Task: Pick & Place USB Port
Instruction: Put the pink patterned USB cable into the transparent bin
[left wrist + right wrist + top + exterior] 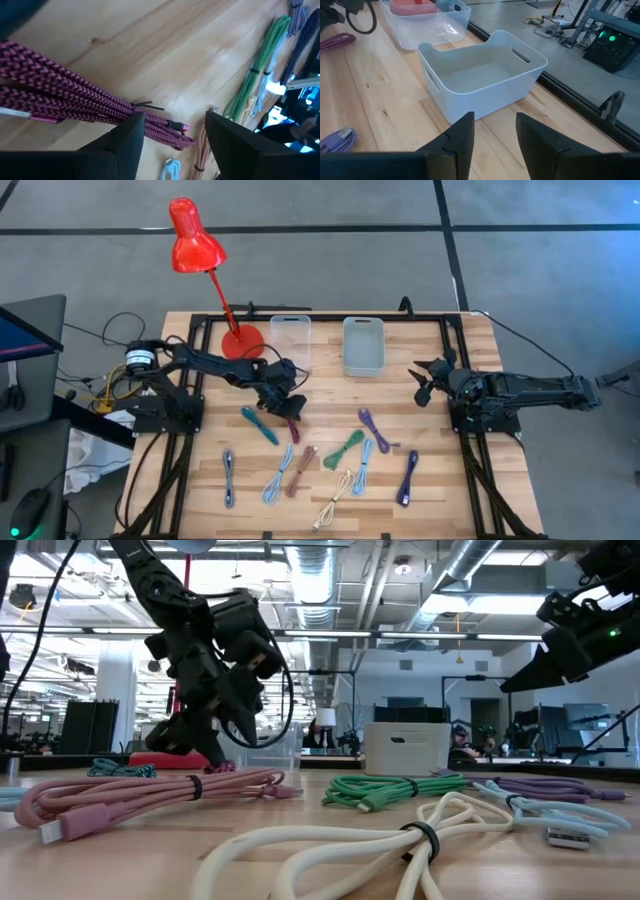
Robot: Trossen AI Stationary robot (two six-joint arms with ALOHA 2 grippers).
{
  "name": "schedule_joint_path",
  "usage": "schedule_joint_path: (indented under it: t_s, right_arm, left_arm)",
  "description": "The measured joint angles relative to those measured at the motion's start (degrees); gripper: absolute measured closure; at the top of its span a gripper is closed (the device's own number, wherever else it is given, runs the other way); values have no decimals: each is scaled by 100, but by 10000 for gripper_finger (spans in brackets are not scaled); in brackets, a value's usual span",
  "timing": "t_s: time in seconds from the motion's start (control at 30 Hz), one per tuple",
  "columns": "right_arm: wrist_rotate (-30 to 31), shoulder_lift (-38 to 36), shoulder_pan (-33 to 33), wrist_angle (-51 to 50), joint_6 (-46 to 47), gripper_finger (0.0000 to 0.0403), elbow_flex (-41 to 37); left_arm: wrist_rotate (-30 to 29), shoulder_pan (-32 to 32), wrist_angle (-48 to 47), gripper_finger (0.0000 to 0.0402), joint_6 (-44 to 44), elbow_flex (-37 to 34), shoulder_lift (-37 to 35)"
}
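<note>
A magenta braided USB cable (292, 423) lies bundled on the wooden table, left of centre. In the left wrist view the cable (75, 102) runs slanting toward my fingers. My left gripper (287, 402) is low over it and open. One end of the bundle lies between the two fingers of my left gripper (172, 137). The low view shows my left gripper (215, 745) just above the tabletop. My right gripper (421, 380) is open and hovers near the table's right side, and in its wrist view my right gripper (492, 132) faces the white bin (480, 75). My left gripper comes down on the magenta cable from above, with one finger (125, 145) over the bundle near its end (172, 131) and the other finger clear of it. I cannot tell whether that finger touches the cable, which lies flat on the table.
A clear bin (290, 340) and a white bin (363, 345) stand side by side at the far edge. A red desk lamp (195, 240) has its base (243, 340) beside the clear bin. Several other bundled cables lie across the near half: teal (258, 425), green (343, 450), purple (375, 428), cream (335, 500).
</note>
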Motion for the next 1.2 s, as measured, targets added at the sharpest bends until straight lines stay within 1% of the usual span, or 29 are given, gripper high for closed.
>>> schedule_joint_path:
  t_s: [0.17,0.27,0.33,0.4,0.5,0.6,0.67,0.77,0.9,0.97,1.07,1.2]
  right_arm:
    - [1,2,-3,1,0,267,0]
    - [3,0,-19,22,-27,270,0]
    - [2,2,-22,22,-42,270,0]
    - [9,0,-24,24,-44,269,0]
    - [17,1,-26,28,-42,268,0]
    - [17,2,-26,44,-42,270,0]
    - [20,0,-26,84,-42,270,0]
    - [20,0,-26,237,-44,269,0]
    - [37,0,-26,354,-67,267,0]
    - [114,1,-26,353,-97,266,0]
    - [149,2,-26,374,-144,266,0]
    - [151,2,-26,501,-231,265,0]
  left_arm:
    - [-58,-2,177,215,281,0,-243]
    - [-270,-27,244,232,452,0,-389]
    - [-537,-107,388,246,921,0,-493]
    - [-799,-220,476,260,1653,0,-619]
    - [-1341,-401,476,281,2729,0,-816]
    - [-1540,-474,332,297,3227,0,-1016]
    - [-1557,-450,-52,304,3370,0,-1229]
    - [-1649,-380,-924,309,3587,0,-1648]
    - [-2158,-481,-1873,309,3904,0,-2198]
    - [-2458,-567,-1943,309,4033,-75,-2399]
    - [-2794,-737,-1767,309,4051,-349,-2560]
    - [-3045,-926,-1166,309,3993,-852,-2415]
